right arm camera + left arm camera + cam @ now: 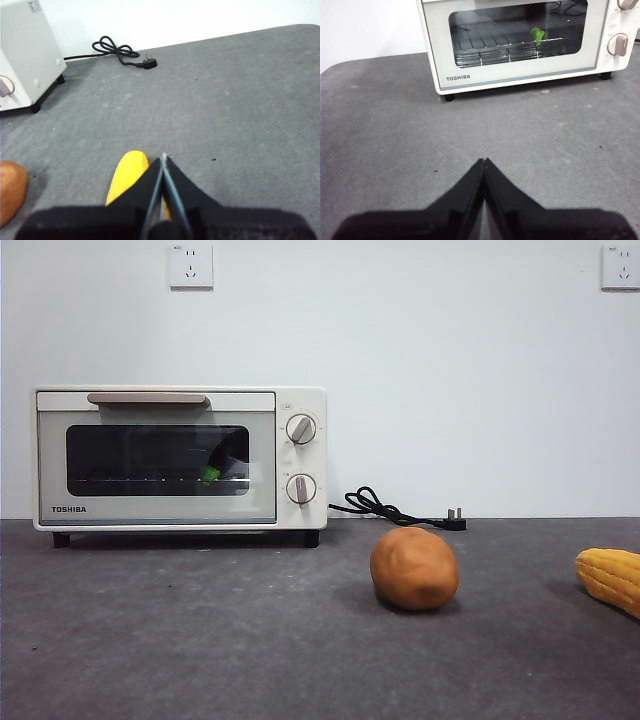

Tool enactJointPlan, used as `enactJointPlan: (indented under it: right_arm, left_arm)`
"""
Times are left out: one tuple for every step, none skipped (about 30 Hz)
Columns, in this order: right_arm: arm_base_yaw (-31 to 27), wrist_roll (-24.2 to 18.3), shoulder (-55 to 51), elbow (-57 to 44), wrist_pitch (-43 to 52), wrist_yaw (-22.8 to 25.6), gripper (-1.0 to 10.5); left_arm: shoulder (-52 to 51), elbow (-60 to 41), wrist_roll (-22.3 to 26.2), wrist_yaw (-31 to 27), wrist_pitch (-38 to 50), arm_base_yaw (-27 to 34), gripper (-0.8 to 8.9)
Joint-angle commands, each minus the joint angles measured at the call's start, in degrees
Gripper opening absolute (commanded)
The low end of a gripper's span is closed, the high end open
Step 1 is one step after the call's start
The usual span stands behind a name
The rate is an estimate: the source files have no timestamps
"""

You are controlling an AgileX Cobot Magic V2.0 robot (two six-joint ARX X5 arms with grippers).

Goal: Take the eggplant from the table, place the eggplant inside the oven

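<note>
Left claw (484,162) closed over grey table (395,130); eggplant (212,474) inside oven (300,400).

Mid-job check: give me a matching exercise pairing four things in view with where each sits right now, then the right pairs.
Things:
1. dark purple eggplant with green stem end
2. round brown potato
3. yellow corn cob
4. black power cord with plug

Places:
A. on the dark grey table, beside the cream-white Toshiba oven, by the wall
B. just below the shut right gripper
C. on the wire rack behind the shut glass door
D. on open table between oven and corn

Pairs: 1-C, 2-D, 3-B, 4-A
</note>
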Motion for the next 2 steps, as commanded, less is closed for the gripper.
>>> enactJointPlan:
  right_arm:
    - [-0.07, 0.17, -0.04, -0.57, 0.28, 0.04, 0.0]
    - [-0.07, 0.17, -0.04, -0.57, 0.28, 0.04, 0.0]
  left_arm:
    - [-0.04, -0.55, -0.37, -0.15, 0.37, 0.02, -0.04]
    - [-0.04, -0.55, -0.39, -0.17, 0.37, 0.02, -0.04]
